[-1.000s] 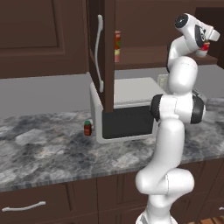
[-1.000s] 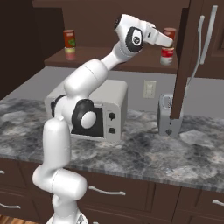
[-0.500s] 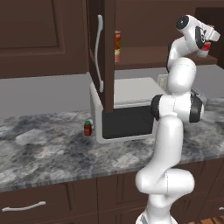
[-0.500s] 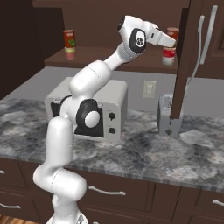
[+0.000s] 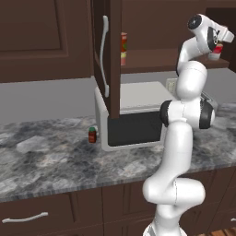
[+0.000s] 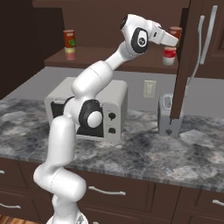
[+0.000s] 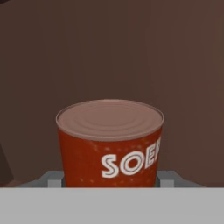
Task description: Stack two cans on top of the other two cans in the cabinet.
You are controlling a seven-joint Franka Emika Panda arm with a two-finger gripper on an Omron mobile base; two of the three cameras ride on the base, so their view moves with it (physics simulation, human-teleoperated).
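Cans are the matter here, and one red-orange can (image 7: pixel 110 142) sits right between the finger tips of the gripper (image 7: pixel 109 179), which is closed on its lower sides and holds it. It stands upright with its long axis vertical and its pale ringed top facing the hand camera, white lettering across the front. From the right base camera, the gripper (image 6: pixel 168 40) is up inside the cabinet (image 6: pixel 186 57), with this held can (image 6: pixel 175 31) above and a little to the right of a second can (image 6: pixel 169 55) that rests on the inner shelf (image 6: pixel 113 54); I cannot tell whether the two touch. Far along the same shelf stands a single tall can, upright. That makes three cans counted. Below on the counter (image 5: pixel 55 159), one small red bottle (image 5: pixel 92 134) stands just beside the microwave (image 5: pixel 133 117).
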